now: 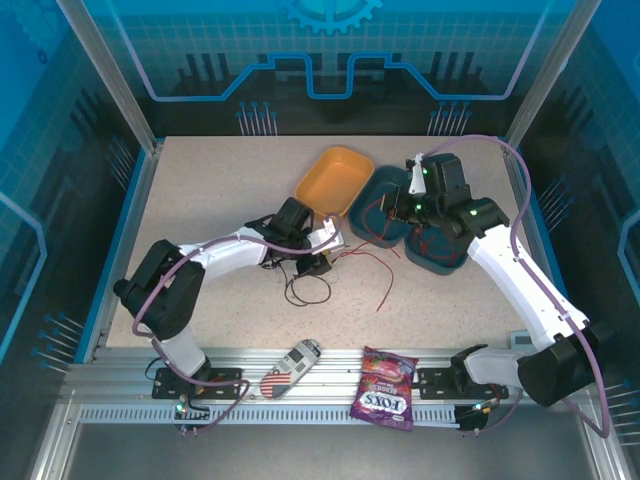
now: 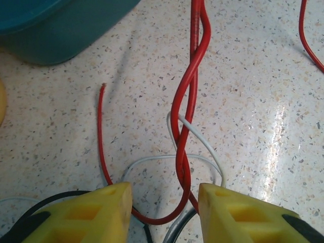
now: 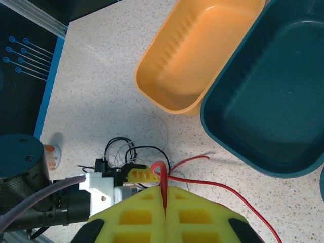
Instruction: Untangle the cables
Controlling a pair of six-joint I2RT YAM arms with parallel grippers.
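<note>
Table (image 1: 210,210): a speckled beige top edged in blue, glossy enough to throw a pale glare streak in the left wrist view.
Room: blue translucent panels with a gear motif stood behind and at both sides, held in an aluminium frame.
Trays: an orange tray (image 1: 335,178) sat at the far middle, with two teal trays (image 1: 440,262) just to its right.
Near rail: a purple sweet bag (image 1: 385,390) and a striped packet (image 1: 290,368) lay between the arm bases.
Red cable (image 2: 182,164): rose twisted off the table to the right fingers.
White cable (image 2: 192,126): threaded through the red twist.
Black cable (image 2: 61,195): curled on the table beside the left finger.
Left fingers (image 2: 109,212): spread apart low over the table, the red loop lying in the gap.
Right fingers (image 3: 152,217): pressed together, pinching a bend of the red cable.
</note>
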